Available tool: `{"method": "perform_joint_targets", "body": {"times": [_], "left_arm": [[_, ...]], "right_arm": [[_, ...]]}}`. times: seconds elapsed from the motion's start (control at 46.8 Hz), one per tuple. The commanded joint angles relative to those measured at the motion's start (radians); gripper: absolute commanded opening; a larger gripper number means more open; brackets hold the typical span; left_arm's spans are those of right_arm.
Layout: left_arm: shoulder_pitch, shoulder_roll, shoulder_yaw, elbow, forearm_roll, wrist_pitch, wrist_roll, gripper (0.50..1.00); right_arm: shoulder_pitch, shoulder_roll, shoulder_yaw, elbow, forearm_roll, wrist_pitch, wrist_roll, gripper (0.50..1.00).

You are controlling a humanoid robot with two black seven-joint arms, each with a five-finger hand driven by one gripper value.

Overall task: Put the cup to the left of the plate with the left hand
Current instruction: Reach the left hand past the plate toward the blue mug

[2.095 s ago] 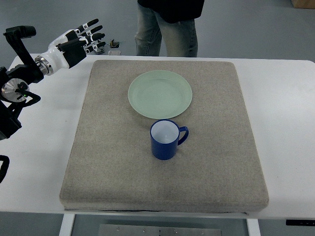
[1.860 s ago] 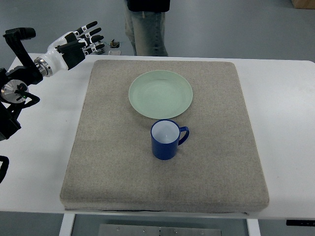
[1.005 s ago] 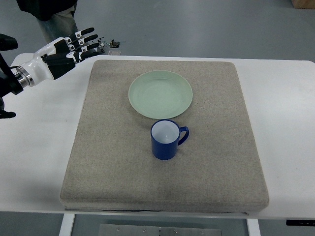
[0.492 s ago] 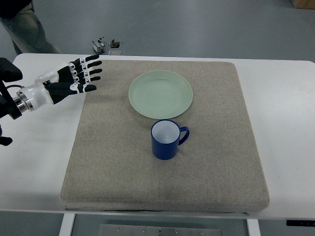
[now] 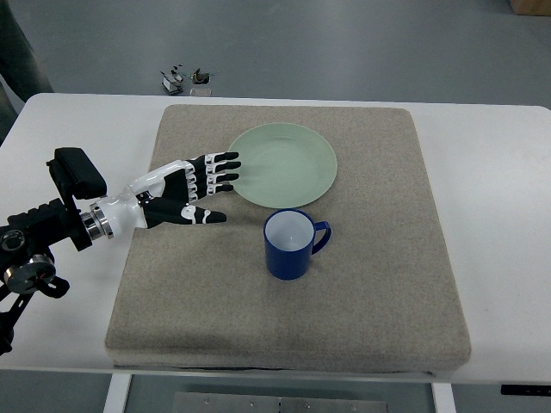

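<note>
- Cup point(image 5: 288, 245): a blue mug, white inside, standing upright and empty on the grey mat. Its handle points to the picture's right. It sits just below the plate's near edge, close to it; whether they touch cannot be told.
- Plate point(image 5: 282, 165): pale green, round, empty, lying flat on the mat's far half.

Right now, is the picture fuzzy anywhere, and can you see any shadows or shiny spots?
In the top view, the blue cup, green plate and left hand all look sharp, not fuzzy. The light is soft and even, with only faint shadows beside the cup and under the hand on the grey mat. No strong glare shows, just a mild sheen on the plate and the white table.
</note>
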Motion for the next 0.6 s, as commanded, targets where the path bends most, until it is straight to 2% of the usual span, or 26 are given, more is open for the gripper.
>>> {"method": "perform_joint_targets", "body": {"times": [0.0,0.299,0.577], "left_arm": [[0.002,-0.011,0.005,-0.003,0.031,0.0,0.0,0.994],[0.002,-0.069,0.006,-0.003,0.103,0.0,0.001,0.994],[-0.001,-0.08,0.049,-0.003,0.131,0.0,0.008,0.996]], "right_arm": [[0.0,0.0,0.0,0.001,0.0,0.0,0.0,0.934],[0.0,0.0,0.0,0.001,0.0,0.0,0.0,0.934],[0.0,0.0,0.0,0.001,0.0,0.0,0.0,0.934]]}}
